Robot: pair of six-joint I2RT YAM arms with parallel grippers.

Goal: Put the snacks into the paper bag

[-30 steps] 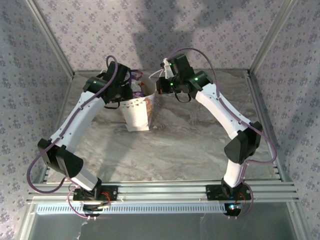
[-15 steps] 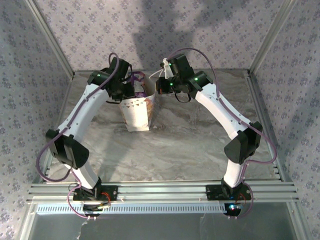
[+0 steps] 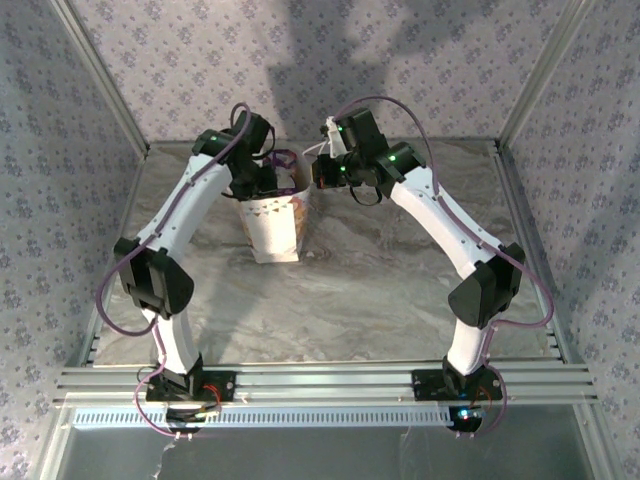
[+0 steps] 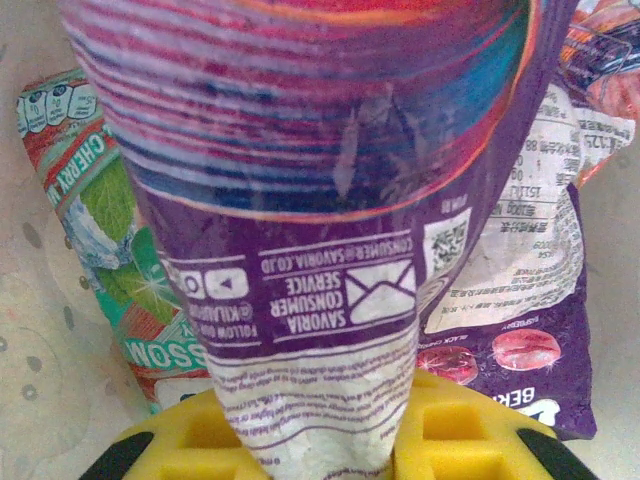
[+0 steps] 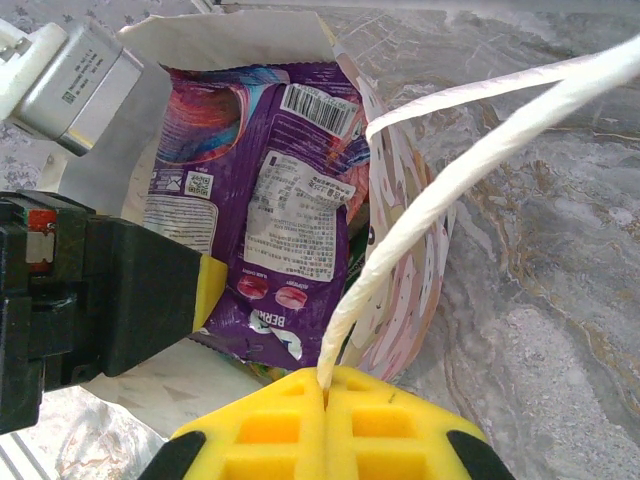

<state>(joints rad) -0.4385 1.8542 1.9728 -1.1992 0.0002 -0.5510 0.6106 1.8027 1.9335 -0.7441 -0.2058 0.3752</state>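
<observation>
My left fingers (image 4: 325, 450) pinch a purple packet (image 4: 330, 200) hanging lengthwise inside the paper bag (image 5: 405, 260); my right fingers (image 5: 325, 400) clamp its cord handle (image 5: 450, 170).

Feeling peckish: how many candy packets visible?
3, in the paper bag: purple packet in the left jaws, green cherry packet left of it, second purple packet to its right. Others may hide.

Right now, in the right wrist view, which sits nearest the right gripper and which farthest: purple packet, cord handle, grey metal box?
From the right gripper:
1. cord handle, pinched in its grip, bottom centre
2. purple packet, inside the bag, just beyond
3. grey metal box, top left corner
</observation>
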